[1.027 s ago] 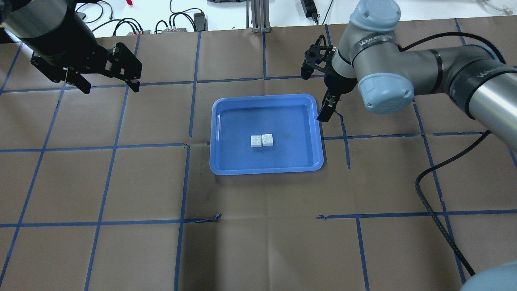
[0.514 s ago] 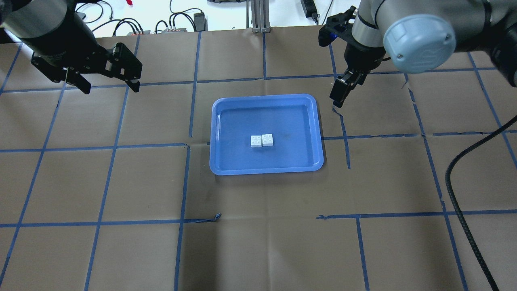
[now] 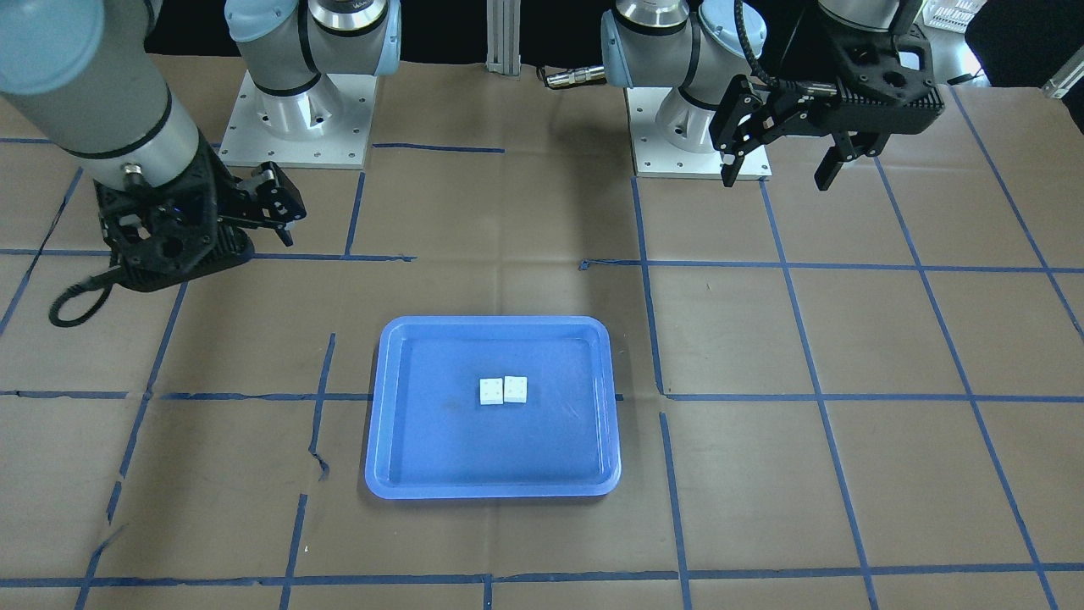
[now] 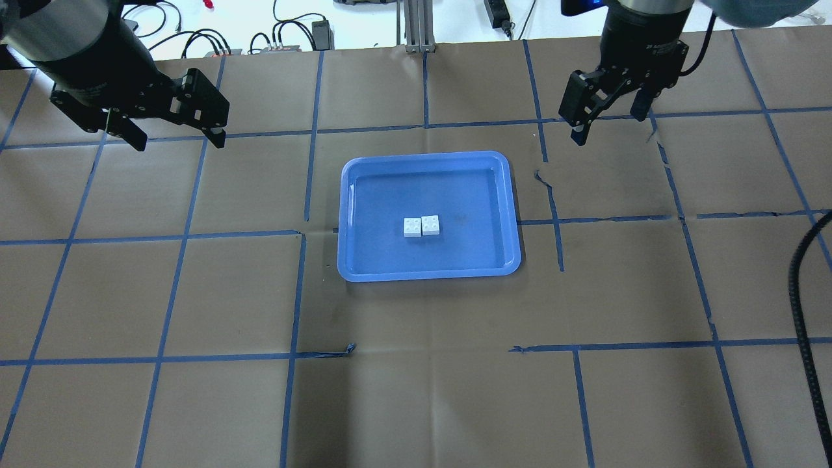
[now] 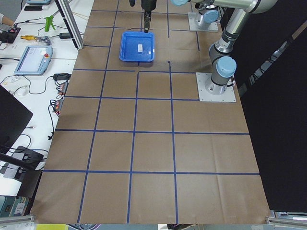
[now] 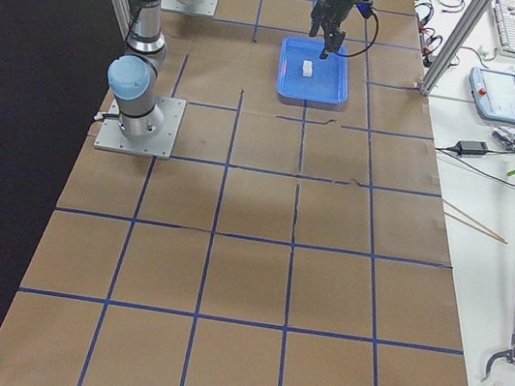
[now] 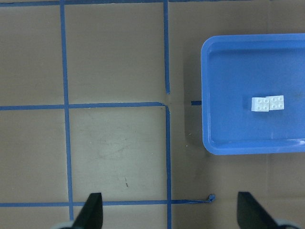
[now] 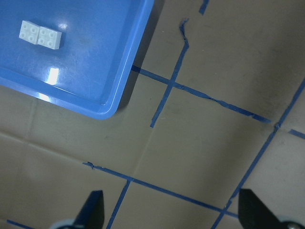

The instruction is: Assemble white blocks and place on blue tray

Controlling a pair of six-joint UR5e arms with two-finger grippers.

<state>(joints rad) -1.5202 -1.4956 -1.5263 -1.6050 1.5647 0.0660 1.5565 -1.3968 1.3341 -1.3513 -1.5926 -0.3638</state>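
Observation:
Two white blocks (image 4: 421, 225) lie side by side and touching, studs up, in the middle of the blue tray (image 4: 455, 188). They also show in the front view (image 3: 503, 390), with the tray (image 3: 440, 449) around them. My left gripper (image 4: 179, 142) is open and empty, hovering far to the tray's back left. My right gripper (image 4: 611, 127) is open and empty, hovering beyond the tray's back right corner. The left wrist view shows the blocks (image 7: 268, 103) on the tray (image 7: 238, 71). The right wrist view shows the blocks (image 8: 40, 35) and the tray's corner (image 8: 95, 57).
Brown paper with a blue tape grid covers the table. Cables and power bricks (image 4: 286, 39) and an aluminium post (image 4: 416, 26) stand past the far edge. The right arm's black cable (image 4: 806, 292) hangs at the right. Torn tape (image 4: 338, 352) lies in front of the tray.
My right arm has swung away from the tray's right rim, back and to the right, and its gripper has turned. The left arm, blocks and tray have not moved.

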